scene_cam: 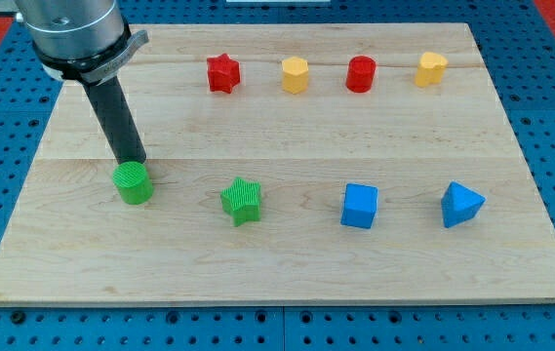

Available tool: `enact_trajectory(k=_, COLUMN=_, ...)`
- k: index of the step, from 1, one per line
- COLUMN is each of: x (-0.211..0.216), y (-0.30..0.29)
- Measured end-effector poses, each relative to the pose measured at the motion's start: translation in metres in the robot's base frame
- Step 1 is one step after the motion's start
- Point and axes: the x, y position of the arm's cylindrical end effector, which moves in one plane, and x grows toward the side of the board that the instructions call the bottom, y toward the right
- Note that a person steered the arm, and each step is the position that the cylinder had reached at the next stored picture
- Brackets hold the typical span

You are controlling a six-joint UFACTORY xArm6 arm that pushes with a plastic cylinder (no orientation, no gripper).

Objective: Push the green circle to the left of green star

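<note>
The green circle (134, 182) is a ribbed green cylinder on the wooden board (287, 127), at the view's lower left. The green star (242, 201) lies to its right, about a hundred pixels away and slightly lower. My tip (131, 160) is the lower end of the dark rod that comes down from the grey arm at the view's top left. It stands just above the green circle's top edge, touching it or nearly so.
Along the top of the board lie a red star (223, 73), a yellow hexagon (296, 74), a red cylinder (360, 74) and a yellow heart-like block (431, 68). A blue cube (360, 206) and a blue triangular block (461, 204) lie right of the green star.
</note>
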Motion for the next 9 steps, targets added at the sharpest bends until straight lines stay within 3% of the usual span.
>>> enact_trajectory(k=7, x=0.029, y=0.004)
enact_trajectory(k=9, x=0.028, y=0.099)
